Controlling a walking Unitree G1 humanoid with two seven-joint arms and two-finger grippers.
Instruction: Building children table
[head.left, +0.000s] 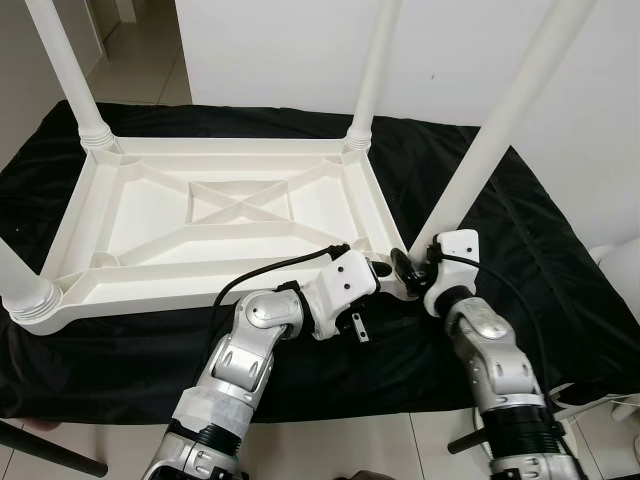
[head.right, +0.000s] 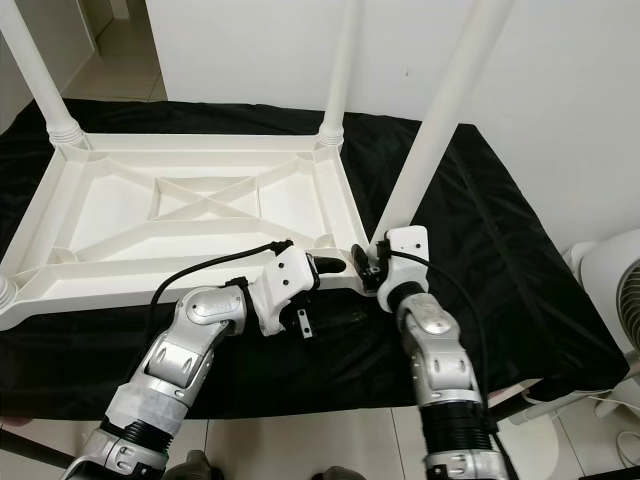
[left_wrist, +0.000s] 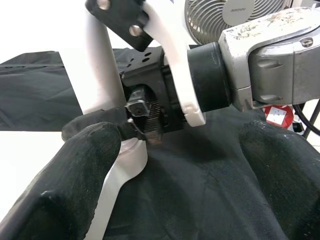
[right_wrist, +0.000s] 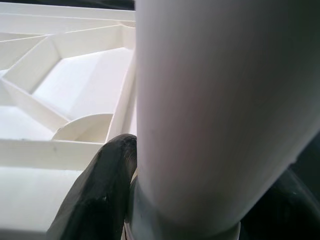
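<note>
Right gripper (head.left: 418, 262) clamps base of white table leg (head.left: 490, 140) at upturned tabletop (head.left: 225, 215) near corner; left gripper (head.left: 392, 272) open beside it.

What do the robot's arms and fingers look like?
Both arms are shiny silver metal with rounded joints and black ribbed rings lower down. Each wrist wears a chunky white block. The left gripper and right gripper have long, rounded black fingers with a matte, slightly dusty surface on the left and a glossy one on the right. A black cable loops over each arm to its wrist.
</note>
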